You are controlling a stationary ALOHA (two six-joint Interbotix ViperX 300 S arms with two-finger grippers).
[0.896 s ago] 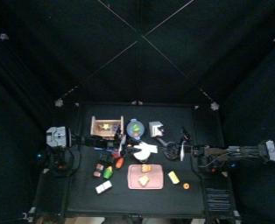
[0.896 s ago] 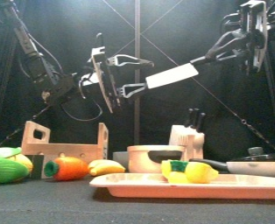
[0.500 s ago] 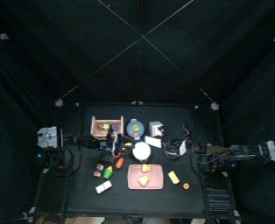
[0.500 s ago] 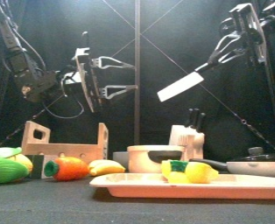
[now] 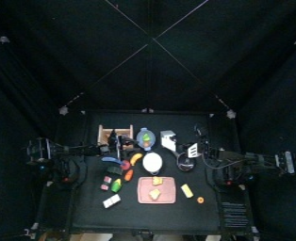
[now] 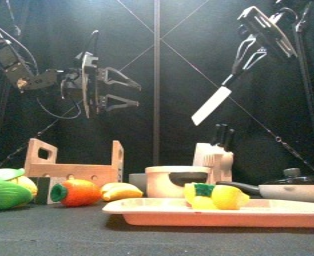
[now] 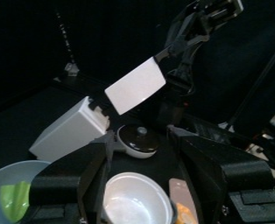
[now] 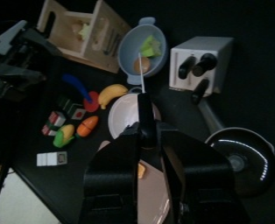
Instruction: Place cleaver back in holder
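My right gripper (image 6: 243,60) is shut on the handle of the cleaver (image 6: 212,104), high over the right half of the table. Its white blade slants down and to the left. The right wrist view shows the cleaver (image 8: 140,83) edge-on between the right gripper (image 8: 140,131). The left gripper (image 6: 120,88) hangs open and empty in the air to the left, well apart from the blade (image 7: 137,85). The holder (image 6: 73,160), a light tan wooden rack, stands at the table's back left, also seen as the holder (image 5: 113,135) from above.
A white knife block (image 6: 216,152) with black handles stands below the cleaver. A white bowl (image 6: 173,180) and a pan (image 6: 293,185) are beside it. A pinkish board (image 6: 146,211) with yellow food lies in front. A green vegetable (image 6: 6,190), carrot (image 6: 73,191) and banana (image 6: 120,190) lie before the holder.
The left arm has drawn back to the left, away from the blade. The right gripper has swung the cleaver from nearly level to blade pointing steeply down.
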